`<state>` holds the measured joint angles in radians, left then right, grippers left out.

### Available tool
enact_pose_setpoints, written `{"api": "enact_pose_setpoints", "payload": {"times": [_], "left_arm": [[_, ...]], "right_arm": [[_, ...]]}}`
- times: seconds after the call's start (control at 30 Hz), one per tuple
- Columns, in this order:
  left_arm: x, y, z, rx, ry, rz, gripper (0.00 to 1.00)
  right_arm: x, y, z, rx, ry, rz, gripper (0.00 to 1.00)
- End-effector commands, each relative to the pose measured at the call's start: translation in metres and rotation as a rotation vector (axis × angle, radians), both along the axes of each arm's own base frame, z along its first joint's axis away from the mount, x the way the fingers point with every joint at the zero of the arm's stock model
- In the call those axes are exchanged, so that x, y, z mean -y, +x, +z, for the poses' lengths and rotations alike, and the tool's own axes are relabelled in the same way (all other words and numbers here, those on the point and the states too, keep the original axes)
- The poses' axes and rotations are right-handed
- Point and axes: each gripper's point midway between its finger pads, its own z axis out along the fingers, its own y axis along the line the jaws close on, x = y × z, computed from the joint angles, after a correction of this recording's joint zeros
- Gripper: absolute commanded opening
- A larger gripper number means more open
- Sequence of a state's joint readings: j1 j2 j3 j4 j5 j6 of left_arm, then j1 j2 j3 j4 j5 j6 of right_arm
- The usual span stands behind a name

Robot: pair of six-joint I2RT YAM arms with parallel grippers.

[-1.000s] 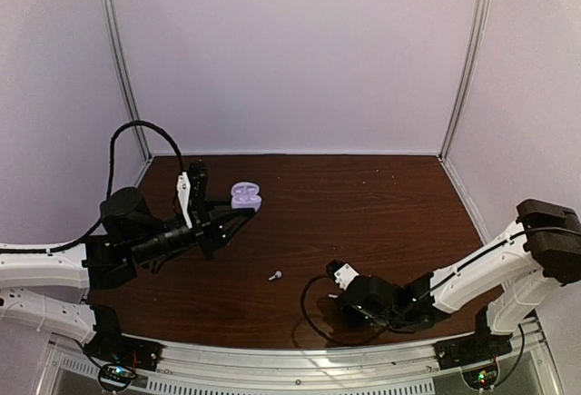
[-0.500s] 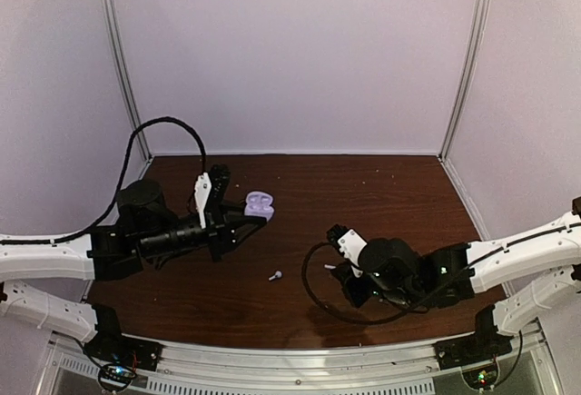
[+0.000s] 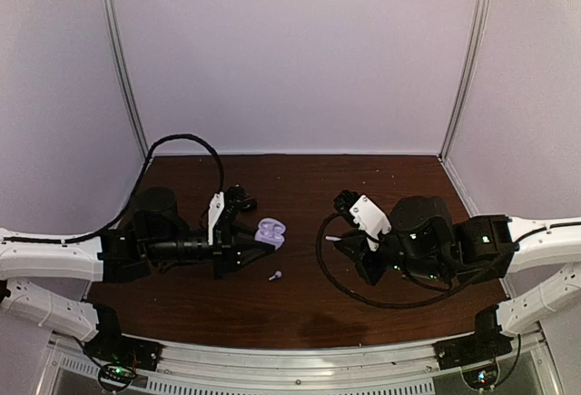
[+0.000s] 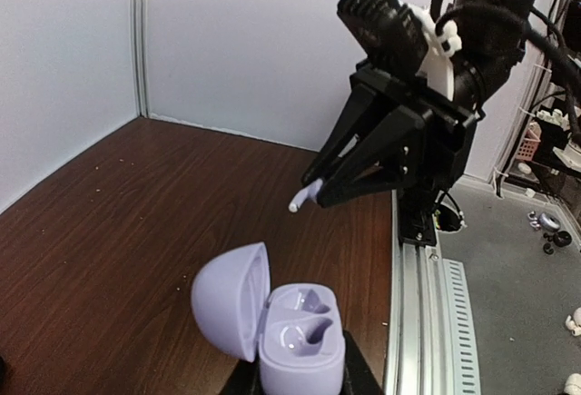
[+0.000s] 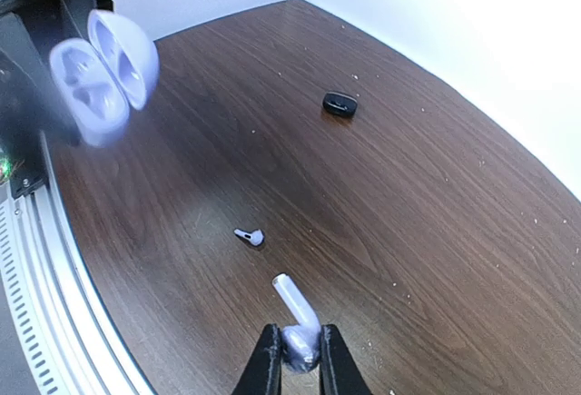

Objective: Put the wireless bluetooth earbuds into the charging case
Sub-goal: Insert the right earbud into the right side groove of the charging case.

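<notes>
From above, a dark wood-grain bench [image 3: 381,186] sits inside pale walls [image 3: 290,50] with metal corner posts. The left fingers [image 3: 247,241] are clenched on the open lilac charging case [image 3: 270,232], and a loose white earbud [image 3: 275,275] lies just off their tips. The left wrist view shows the case held off the bench with its lid swung back. Beyond it the right fingers [image 4: 334,145] pinch a white stemmed earbud [image 4: 302,200]. The right wrist view confirms that grasp. Ahead of those fingertips lie the loose white earbud and, farther off, a small black piece [image 5: 339,103].
</notes>
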<state>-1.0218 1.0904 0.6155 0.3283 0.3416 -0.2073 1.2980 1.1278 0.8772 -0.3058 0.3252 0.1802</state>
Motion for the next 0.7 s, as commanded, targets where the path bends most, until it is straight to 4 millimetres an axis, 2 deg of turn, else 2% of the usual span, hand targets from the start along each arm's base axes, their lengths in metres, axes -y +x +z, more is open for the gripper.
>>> {"api": "enact_pose_setpoints", "payload": {"times": [0.0,0.37,0.67], "left_arm": [[0.004,-0.012,0.004,0.072,-0.037,-0.094,0.0],[0.009,-0.025,-0.005,0.17,0.009,-0.203,0.0],[0.01,-0.037,-0.01,0.212,0.018,-0.282,0.0]], "right_arm": [[-0.009,-0.015,0.02,0.048,-0.033,0.117,0.03],[-0.035,-0.051,0.046,0.168,-0.162,0.281,0.03],[-0.049,-0.074,0.048,0.251,-0.297,0.33,0.02]]}}
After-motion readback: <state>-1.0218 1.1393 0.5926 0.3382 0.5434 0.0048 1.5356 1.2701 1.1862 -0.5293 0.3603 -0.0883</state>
